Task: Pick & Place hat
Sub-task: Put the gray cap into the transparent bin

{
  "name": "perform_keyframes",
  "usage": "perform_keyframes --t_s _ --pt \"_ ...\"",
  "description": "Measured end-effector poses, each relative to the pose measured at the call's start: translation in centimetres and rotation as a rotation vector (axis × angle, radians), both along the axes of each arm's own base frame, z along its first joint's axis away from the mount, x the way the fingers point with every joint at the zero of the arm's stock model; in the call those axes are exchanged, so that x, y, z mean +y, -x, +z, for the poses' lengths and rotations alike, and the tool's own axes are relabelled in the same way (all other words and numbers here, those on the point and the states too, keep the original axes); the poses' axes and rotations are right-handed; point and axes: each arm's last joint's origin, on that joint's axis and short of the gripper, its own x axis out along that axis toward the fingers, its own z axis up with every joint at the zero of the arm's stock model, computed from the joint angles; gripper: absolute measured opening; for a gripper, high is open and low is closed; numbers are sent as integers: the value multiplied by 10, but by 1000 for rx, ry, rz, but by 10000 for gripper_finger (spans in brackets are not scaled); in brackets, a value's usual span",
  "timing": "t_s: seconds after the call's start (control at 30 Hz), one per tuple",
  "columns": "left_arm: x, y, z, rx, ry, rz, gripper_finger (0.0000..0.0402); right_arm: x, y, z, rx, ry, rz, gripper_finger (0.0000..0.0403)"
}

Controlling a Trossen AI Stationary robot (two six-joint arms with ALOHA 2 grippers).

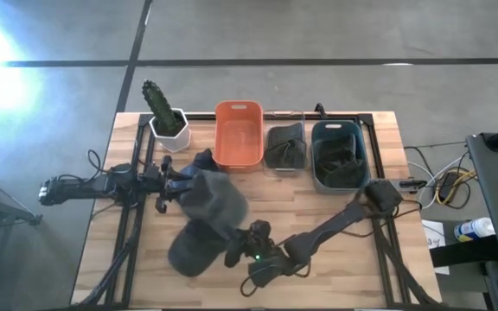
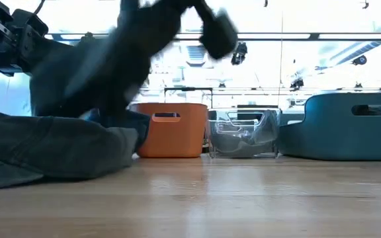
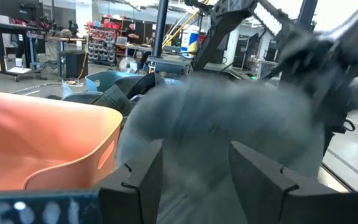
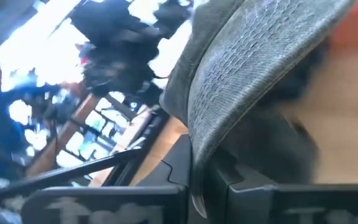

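The dark grey hat (image 1: 204, 226) lies in a bulky heap on the table's near-left middle. It fills the left of the low view (image 2: 51, 152). Another grey hat (image 1: 216, 200) is raised and blurred. My right gripper (image 1: 234, 250) reaches in from the table's right and is shut on the raised hat (image 4: 253, 62). My left gripper (image 1: 180, 183) sits level at the hat's far-left side, next to a blue item (image 1: 199, 161). Its fingers are open (image 3: 194, 180) with the grey hat (image 3: 229, 118) right before them. I cannot tell whether they touch it. My right gripper pinches an edge of the grey hat (image 4: 199, 140) between its two fingers, the knit fabric rising out of the gap. It comes in from the table's right side. The whole hat is off the table and bulges beyond the fingers.
Along the far edge stand a cactus in a white pot (image 1: 167, 117), an orange bin (image 1: 239, 134), a clear bin (image 1: 285, 147) with dark clothes and a teal bin (image 1: 337, 154) with dark items. Bare wood (image 1: 344, 268) lies near and right of the hat.
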Motion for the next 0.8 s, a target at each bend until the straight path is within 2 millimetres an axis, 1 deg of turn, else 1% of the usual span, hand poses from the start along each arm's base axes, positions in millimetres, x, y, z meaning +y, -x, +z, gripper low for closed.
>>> perform_keyframes --t_s 0.13,0.23,0.33,0.4,0.5,0.6,0.7,0.8 --pt "0 0 0 0 0 0 174 -6 10 61 114 222 58 13" --pt "0 0 0 0 0 1 174 -17 26 101 223 362 9 13" --pt "0 0 0 0 0 0 174 -31 46 130 342 486 -85 13" --pt "0 0 0 1 0 1 174 -40 60 146 404 561 -144 13" --pt "0 0 0 2 0 1 174 -54 75 163 468 628 -195 13" --pt "0 0 0 2 0 0 174 -68 83 169 548 668 -202 13" --pt "0 0 0 2 0 1 174 -86 86 165 677 712 -200 13" --pt "0 0 0 2 0 1 174 -114 88 156 819 620 -164 13"
